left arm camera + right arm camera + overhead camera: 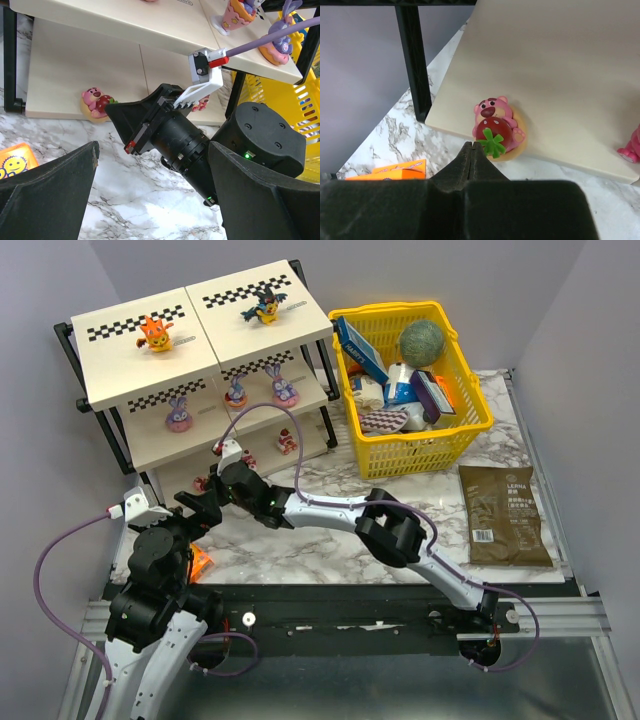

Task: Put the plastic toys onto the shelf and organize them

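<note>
Top external view gives you a white marble-patterned table (pixel 330 540) with grey veins, closed in by plain pale grey walls (a black strip and metal rails run along the bottom of the frame). The shelf (pixel 130 370) stands in the upper left, and the plastic toys (pixel 287 440) all sit on it. An orange figurine (pixel 155 333) and a winged black-and-yellow figurine (pixel 265 308) are on the top tier. Three purple bunny-eared figurines (pixel 236 392) are on the middle tier, and small pink ones are on the bottom panel.

Right wrist view shows you the pink bear (pixel 496 127), hugging a strawberry, lying at the front edge of that bottom panel. Just below it in the frame is your right gripper (pixel 471 150), jaws pressed together on nothing. Your left gripper (pixel 152 150) is spread wide and holds nothing.

As for writing, the brown packet (pixel 503 515) at the right carries pale lettering that seems to read "LERNA"; the rest is too small. The orange packet (pixel 15 157) shows a yellow smiley face. In the yellow basket (pixel 470 430), upper right, a blue box (pixel 358 345) bears white print you cannot read.
</note>
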Motion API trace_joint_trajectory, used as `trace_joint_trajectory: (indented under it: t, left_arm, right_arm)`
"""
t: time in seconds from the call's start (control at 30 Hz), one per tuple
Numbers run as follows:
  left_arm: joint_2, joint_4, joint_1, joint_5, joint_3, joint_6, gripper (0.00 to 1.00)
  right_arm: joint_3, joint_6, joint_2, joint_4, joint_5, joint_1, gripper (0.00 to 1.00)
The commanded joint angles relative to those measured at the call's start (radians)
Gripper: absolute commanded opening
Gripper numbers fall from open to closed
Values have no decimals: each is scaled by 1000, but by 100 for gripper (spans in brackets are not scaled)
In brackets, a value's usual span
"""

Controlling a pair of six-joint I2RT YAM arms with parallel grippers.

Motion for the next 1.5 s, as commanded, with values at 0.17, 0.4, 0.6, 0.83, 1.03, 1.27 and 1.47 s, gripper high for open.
trace_joint_trajectory:
  t: [0.17,0.4,0.6,0.83,1.03,1.27,1.47]
  left_arm:
    - [-10,-4,0,-35,8,-9,99]
    - [-10,-3,0,-36,8,-9,99]
    - [-10,-3,0,-38,8,-9,99]
    - [-10,-1,0,-40,8,-9,99]
    - [-10,0,0,-44,7,-9,99]
    - [-9,1,0,-44,7,-8,99]
    - [-12,-1,1,-47,8,-11,99]
  right_arm:
    - [-9,20,31,5,-93,-19,1]
    - [-22,17,25,22,-148,-35,1]
    - [-11,62,31,-3,-181,-52,1]
    - [61,80,62,-46,-191,-67,1]
    - [80,109,68,-63,-165,-72,1]
    - [-185,161,-46,247,-178,-72,1]
    - [-333,230,-127,370,-156,-68,1]
